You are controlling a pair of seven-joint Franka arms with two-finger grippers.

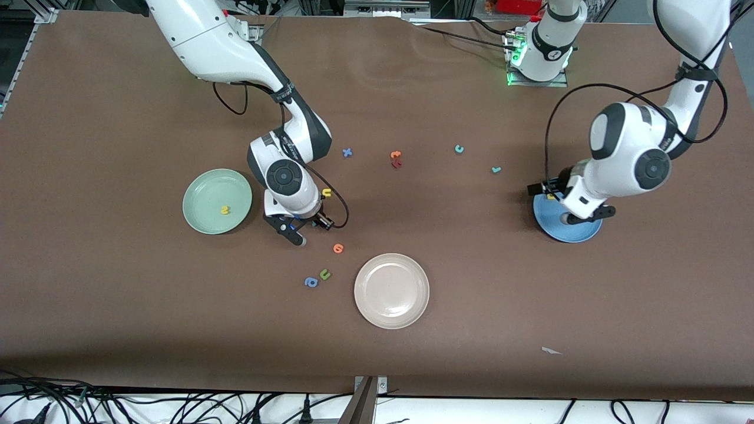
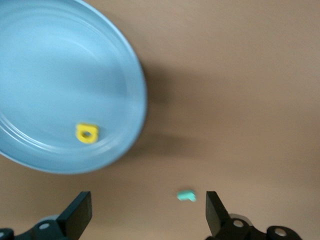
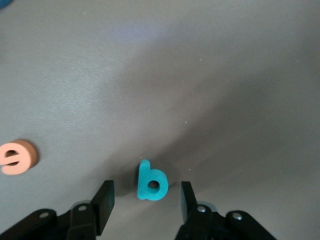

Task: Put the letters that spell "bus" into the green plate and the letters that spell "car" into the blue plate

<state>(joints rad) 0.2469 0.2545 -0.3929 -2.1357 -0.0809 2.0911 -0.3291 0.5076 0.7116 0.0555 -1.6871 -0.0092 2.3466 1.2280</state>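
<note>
Between the half-open fingers of the right gripper [image 3: 145, 200], untouched on the table, lies the teal b [image 3: 151, 181], needing a squeeze and carry to the green plate [image 1: 203, 209] alongside; the left gripper [image 2: 148, 210] hangs wide, empty, by the blue plate [image 2: 50, 65] with the yellow a [image 2: 86, 133].

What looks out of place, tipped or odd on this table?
Only one thing: a small white scrap lies alone on the table, nearer the front camera than the blue plate; it resembles no letter. The plates sit flat, and nothing appears spilled or damaged.
</note>
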